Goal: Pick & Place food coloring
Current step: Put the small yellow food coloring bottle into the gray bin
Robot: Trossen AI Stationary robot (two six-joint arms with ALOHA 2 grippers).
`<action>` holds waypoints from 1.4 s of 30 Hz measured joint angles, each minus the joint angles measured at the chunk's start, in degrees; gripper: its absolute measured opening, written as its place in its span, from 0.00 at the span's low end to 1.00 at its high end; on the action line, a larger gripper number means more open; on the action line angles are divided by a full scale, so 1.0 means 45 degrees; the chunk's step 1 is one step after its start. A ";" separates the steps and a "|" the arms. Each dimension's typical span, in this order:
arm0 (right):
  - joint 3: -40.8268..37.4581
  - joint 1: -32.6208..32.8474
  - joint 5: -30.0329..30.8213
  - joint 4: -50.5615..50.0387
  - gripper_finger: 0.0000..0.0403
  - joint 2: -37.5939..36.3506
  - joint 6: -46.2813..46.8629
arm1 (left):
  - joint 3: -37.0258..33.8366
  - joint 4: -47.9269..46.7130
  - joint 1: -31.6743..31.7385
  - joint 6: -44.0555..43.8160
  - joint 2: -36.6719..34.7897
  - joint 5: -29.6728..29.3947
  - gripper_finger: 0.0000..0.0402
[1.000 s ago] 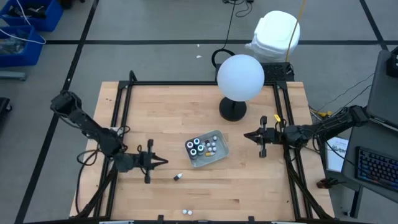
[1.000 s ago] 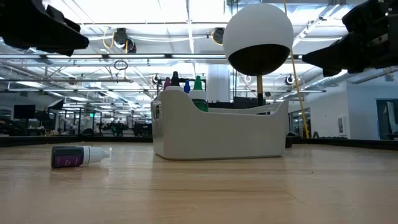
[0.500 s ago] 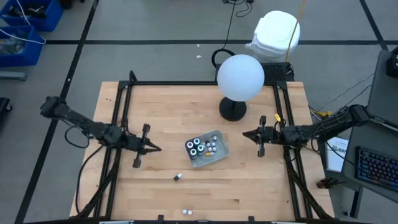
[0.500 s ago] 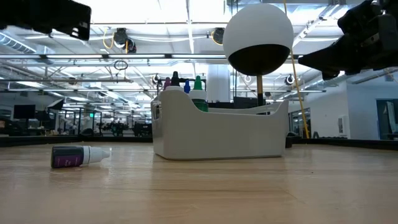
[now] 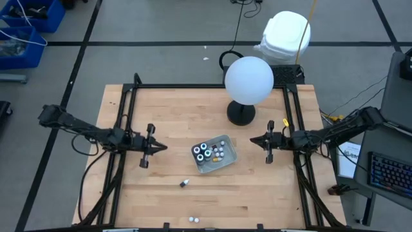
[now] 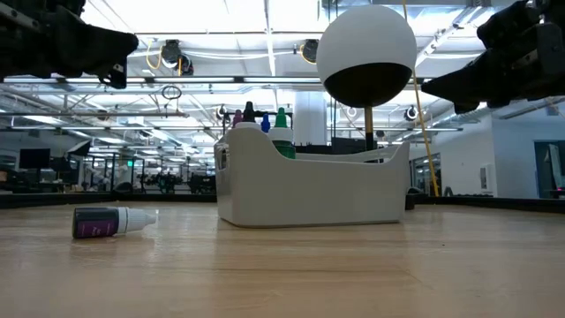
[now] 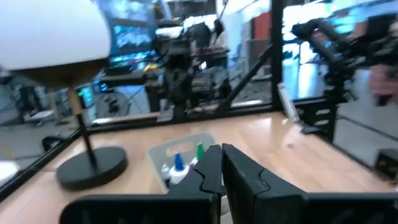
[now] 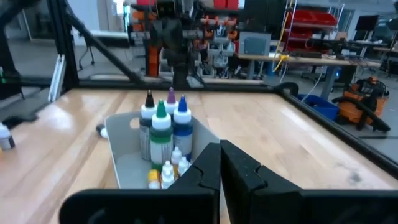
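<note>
From above, left gripper (image 5: pixel 156 147) and right gripper (image 5: pixel 253 140) hang either side of the tray (image 5: pixel 228 157), both pressed together, empty. One loose food coloring bottle (image 5: pixel 184 183) lies near the tray, more (image 5: pixel 194 220) at the table edge; a nudge could roll those off. Low view only shows the stray bottle (image 6: pixel 113 221) lying flat. Right wrist view alone shows bottles (image 8: pixel 163 127) upright in the tray.

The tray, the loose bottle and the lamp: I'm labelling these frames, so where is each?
Tray (image 5: pixel 230 156): high view, on its bare right rim.
Loose bottle (image 6: pixel 95 223): low view, on its dark body, lying on its side.
Lamp (image 5: pixel 249 79): high view, on the white globe's middle.
</note>
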 joint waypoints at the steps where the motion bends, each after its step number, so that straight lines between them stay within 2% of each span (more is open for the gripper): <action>1: 0.0099 0.0071 0.0017 0.0341 0.00 0.0181 0.0012 | 0.0000 -0.0143 0.0000 -0.0084 0.0000 -0.0254 0.06; 5: 0.1318 0.0732 -0.0012 0.0202 0.00 0.1630 0.0087 | 0.0000 -0.0765 0.0000 -0.0695 0.0015 -0.0618 0.08; 9: 0.3524 0.1620 0.0046 -0.0157 0.00 0.4266 -0.0468 | 0.0000 -0.0970 -0.0005 -0.0358 -0.0024 -0.0615 0.09; 14: 0.7447 0.2784 0.1284 -0.3149 0.00 0.7478 -0.0748 | 0.0000 -0.0993 -0.0012 -0.0463 0.0008 -0.0851 0.09; 16: 0.8895 0.3229 0.1837 -0.4491 0.00 0.8579 -0.0534 | 0.0000 -0.0778 -0.0161 -0.0004 -0.0155 -0.0524 0.09; 18: 1.0012 0.3649 0.2059 -0.4917 0.00 0.9484 -0.0489 | 0.0004 -0.0788 -0.0565 0.0625 -0.0726 0.0157 0.09; 20: 1.0957 0.4131 0.2062 -0.4826 0.00 1.0139 -0.0724 | 0.0029 -0.1196 -0.1038 0.0968 -0.1425 0.0133 0.09; 23: 1.1994 0.4799 0.2123 -0.4899 0.00 1.0929 -0.0815 | 0.0029 -0.2410 -0.1664 0.1199 -0.2559 -0.0895 0.09; 27: 1.3342 0.5432 0.3172 -0.6071 0.00 1.1728 -0.0172 | 0.0029 -0.4185 -0.2348 0.1313 -0.4128 -0.1982 0.09; 29: 1.3967 0.5547 0.3343 -0.6728 0.00 1.2123 0.0378 | 0.0029 -0.4689 -0.2611 0.1578 -0.4856 -0.2136 0.09; 31: 1.4490 0.5579 0.3335 -0.7138 0.00 1.2512 0.0854 | 0.0029 -0.4936 -0.2789 0.1933 -0.5474 -0.2851 0.09; 35: 1.6083 0.5376 0.2620 -0.8572 0.00 1.3603 0.1651 | 0.0029 -0.5557 -0.2822 0.2389 -0.6095 -0.5031 0.09; 42: 1.9994 0.4699 -0.0293 -1.0764 0.00 1.6910 0.2255 | 0.0029 -0.7447 -0.2144 0.2167 -0.6019 -0.5122 0.09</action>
